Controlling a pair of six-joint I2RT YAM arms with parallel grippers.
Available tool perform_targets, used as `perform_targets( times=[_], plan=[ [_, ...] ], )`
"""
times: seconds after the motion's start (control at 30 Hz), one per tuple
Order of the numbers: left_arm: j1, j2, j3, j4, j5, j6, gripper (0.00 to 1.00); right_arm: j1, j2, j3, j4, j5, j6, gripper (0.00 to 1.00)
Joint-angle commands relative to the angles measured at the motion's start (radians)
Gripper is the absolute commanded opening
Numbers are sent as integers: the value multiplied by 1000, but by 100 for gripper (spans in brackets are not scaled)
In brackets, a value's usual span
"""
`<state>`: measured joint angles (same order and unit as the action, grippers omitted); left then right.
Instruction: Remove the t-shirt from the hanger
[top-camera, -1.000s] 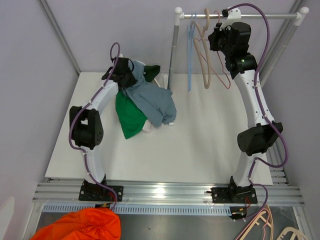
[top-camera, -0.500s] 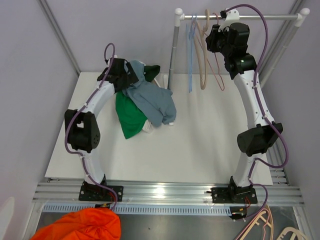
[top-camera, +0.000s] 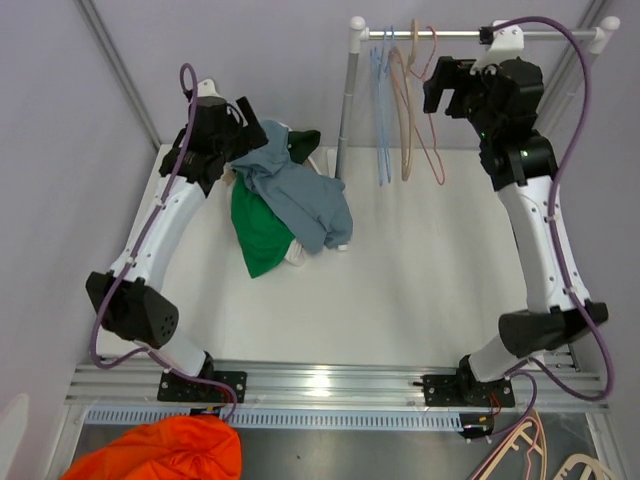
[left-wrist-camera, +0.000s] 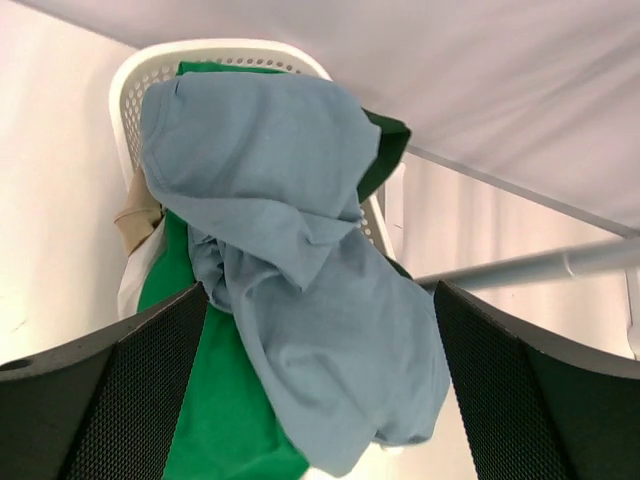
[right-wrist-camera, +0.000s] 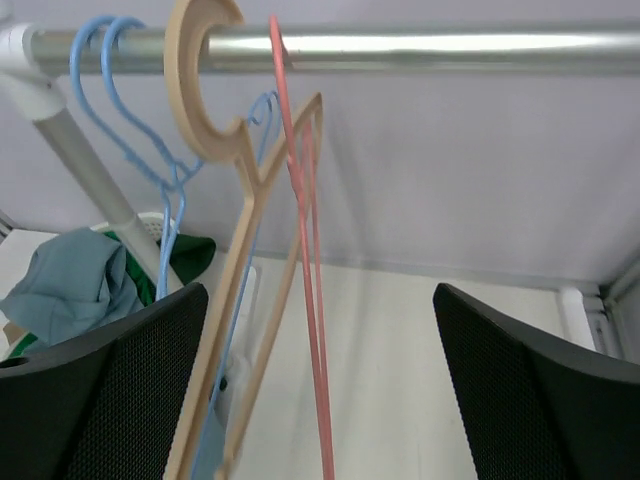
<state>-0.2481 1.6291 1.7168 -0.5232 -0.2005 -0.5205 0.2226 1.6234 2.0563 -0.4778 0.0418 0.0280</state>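
The grey-blue t-shirt (top-camera: 300, 195) lies crumpled on a pile of clothes at the back left of the table, over a green garment (top-camera: 258, 235). From the left wrist it spills out of a white basket (left-wrist-camera: 140, 75), the t-shirt (left-wrist-camera: 300, 290) lying below and apart from the wide-open left gripper (left-wrist-camera: 320, 287). Seen from above, that left gripper (top-camera: 245, 120) hovers at the pile's back left. The right gripper (top-camera: 440, 85) is open beside the rail (top-camera: 470, 33). A pink hanger (right-wrist-camera: 305, 270) hangs bare in front of the right gripper (right-wrist-camera: 320, 290), touching neither finger.
A wooden hanger (right-wrist-camera: 190, 80) and blue hangers (right-wrist-camera: 160, 170) hang bare on the same rail (right-wrist-camera: 450, 48), left of the pink one. The rail's post (top-camera: 347, 100) stands just right of the pile. An orange cloth (top-camera: 170, 455) and loose hangers (top-camera: 530, 455) lie below the table's front edge.
Both grippers opened. The left arm drew up and back from the clothes pile, leaving the t-shirt there. The right arm pulled back to the right and the pink hanger swung down to hang straight.
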Motion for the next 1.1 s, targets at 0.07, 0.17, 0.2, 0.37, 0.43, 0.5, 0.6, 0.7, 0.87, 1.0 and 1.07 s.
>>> perform_targets(
  times=[0.07, 0.17, 0.2, 0.37, 0.43, 0.5, 0.6, 0.7, 0.87, 1.0, 1.07],
  plan=[
    [-59, -243, -150, 28, -19, 106, 99, 9, -253, -221, 65, 98, 44, 99],
    [-101, -354, -265, 64, -25, 140, 99, 9, -362, -297, 47, 141, 81, 100],
    [-121, -435, -285, 74, -20, 145, 99, 11, -390, -353, 33, 147, 92, 99],
    [-236, -696, -579, 207, -31, 160, 99, 35, -581, -609, 80, 139, 191, 99],
    [-275, -808, -681, 235, -34, 143, 99, 40, -664, -742, 105, 110, 219, 99],
    [-289, -869, -776, 246, -34, 140, 99, 44, -709, -812, 111, 75, 263, 99],
    [-292, -963, -851, 212, -51, 137, 100, 53, -753, -930, 105, 33, 298, 99],
    [-290, -1035, -911, 196, -59, 122, 100, 61, -793, -1056, 126, 1, 308, 100],
    [-296, -1117, -1059, 222, 47, 34, 100, 70, -915, -1217, 162, -25, 320, 99],
    [-299, -1141, -1114, 209, 13, 36, 100, 72, -970, -1266, 150, 0, 303, 99],
    [-298, -1146, -1126, 193, 0, 51, 99, 73, -982, -1280, 140, 10, 288, 99]
  ],
)
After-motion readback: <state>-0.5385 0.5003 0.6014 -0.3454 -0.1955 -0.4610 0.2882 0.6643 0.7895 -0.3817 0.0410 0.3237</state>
